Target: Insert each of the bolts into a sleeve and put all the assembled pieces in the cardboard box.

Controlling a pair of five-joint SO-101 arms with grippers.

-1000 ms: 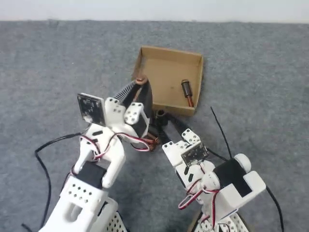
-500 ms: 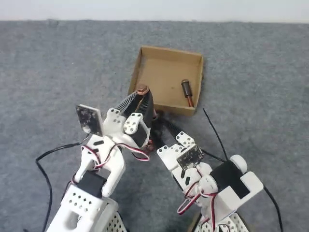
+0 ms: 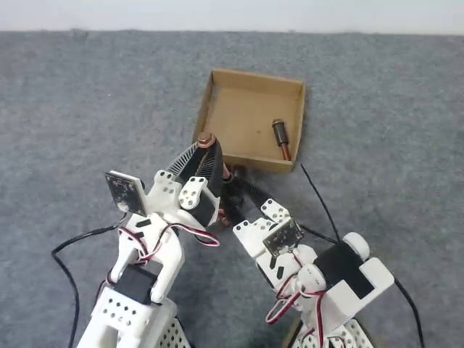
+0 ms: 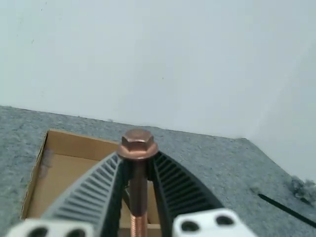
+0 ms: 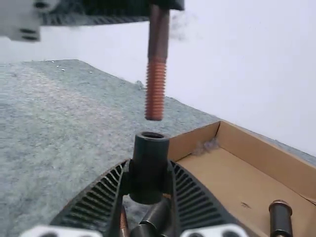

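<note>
Cardboard box on counter, one assembled piece inside. Left hand has drawn back from box wall, clamped on one bolt; threads just above one upright sleeve pinched in right hand. Loose sleeves and a bolt beneath.

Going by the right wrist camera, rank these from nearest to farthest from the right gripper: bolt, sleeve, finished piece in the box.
1. Sleeve, upright in the right gripper.
2. Bolt, hanging just above the sleeve, tip clear of it.
3. Finished piece, lying in the cardboard box beyond.
</note>
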